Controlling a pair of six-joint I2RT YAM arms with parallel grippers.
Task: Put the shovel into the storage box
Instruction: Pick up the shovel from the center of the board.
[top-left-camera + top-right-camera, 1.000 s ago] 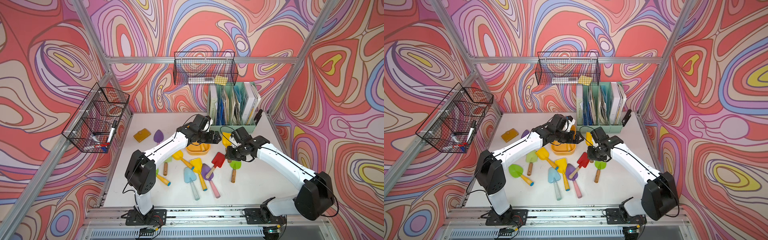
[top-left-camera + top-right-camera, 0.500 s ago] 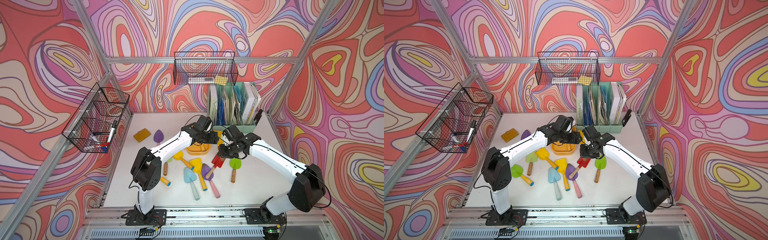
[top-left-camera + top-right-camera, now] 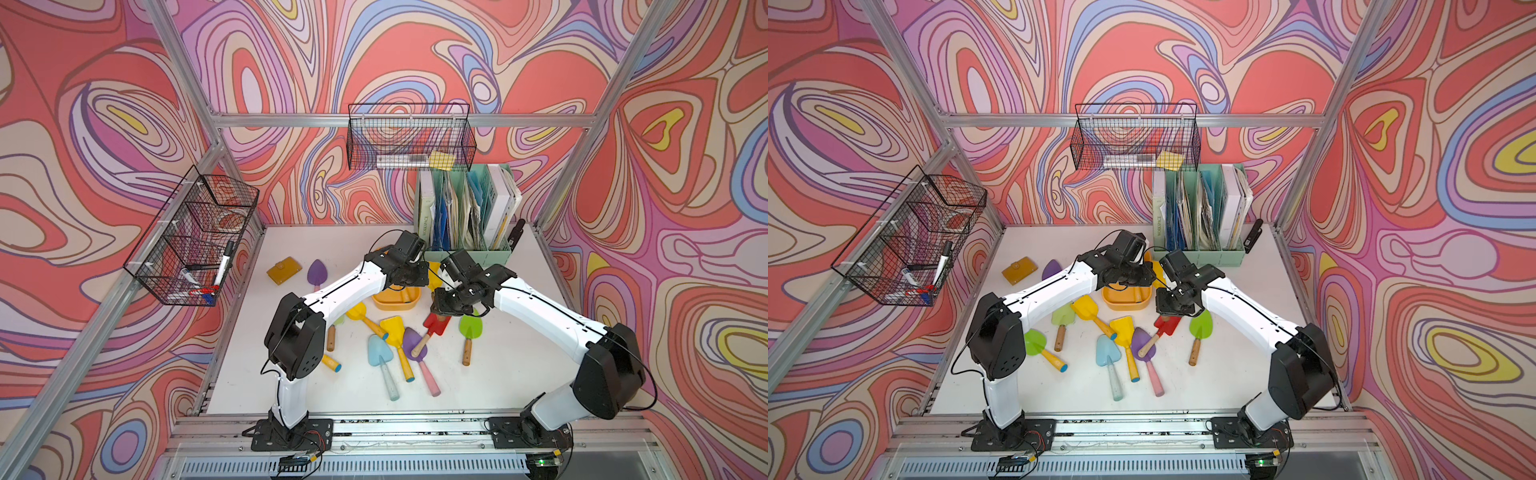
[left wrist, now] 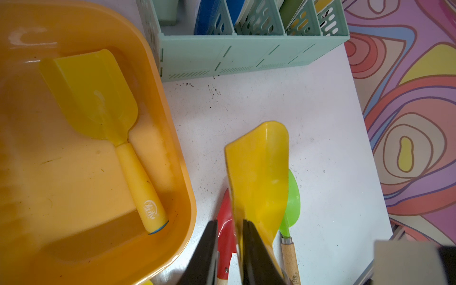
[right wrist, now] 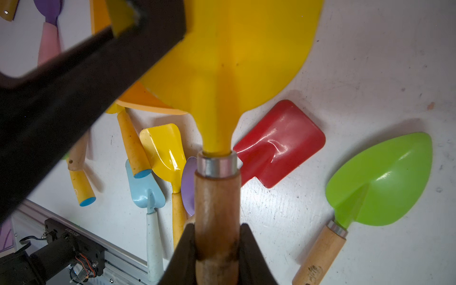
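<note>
Left arm (image 3: 353,282) and right arm (image 3: 540,309) have white links, black joints, black cables.

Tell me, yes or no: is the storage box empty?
No: in the left wrist view an all-yellow shovel lies on the floor of the storage box.

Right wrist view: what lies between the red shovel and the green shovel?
Only bare table, between red shovel and green shovel, in the right wrist view.
</note>
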